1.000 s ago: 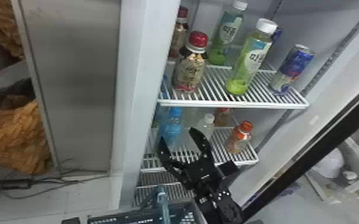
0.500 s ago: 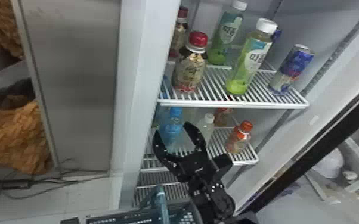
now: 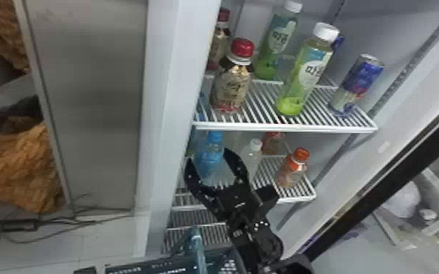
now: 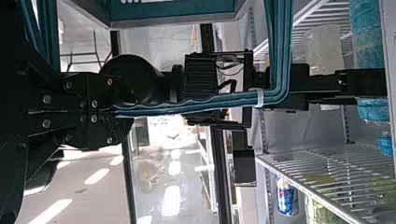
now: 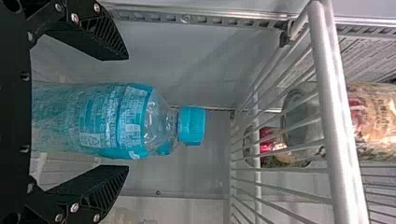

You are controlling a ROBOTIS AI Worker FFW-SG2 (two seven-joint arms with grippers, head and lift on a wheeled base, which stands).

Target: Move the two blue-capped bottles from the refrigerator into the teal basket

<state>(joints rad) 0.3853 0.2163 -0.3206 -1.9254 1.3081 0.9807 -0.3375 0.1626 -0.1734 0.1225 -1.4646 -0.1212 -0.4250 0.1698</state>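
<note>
Inside the refrigerator [image 3: 171, 91], the right gripper [image 5: 127, 113] has been brought, spread wide, around the blue-capped bottle [image 3: 209, 156], now flanked by its fingers, so a grasp seems ready to be tried, while the left gripper [image 4: 122, 112] is shut and empty.

Soft light is brightening the upper shelf [image 3: 284, 127] in the head view; white glare is streaking the ceiling [image 4: 95, 176] in the left wrist view.
</note>
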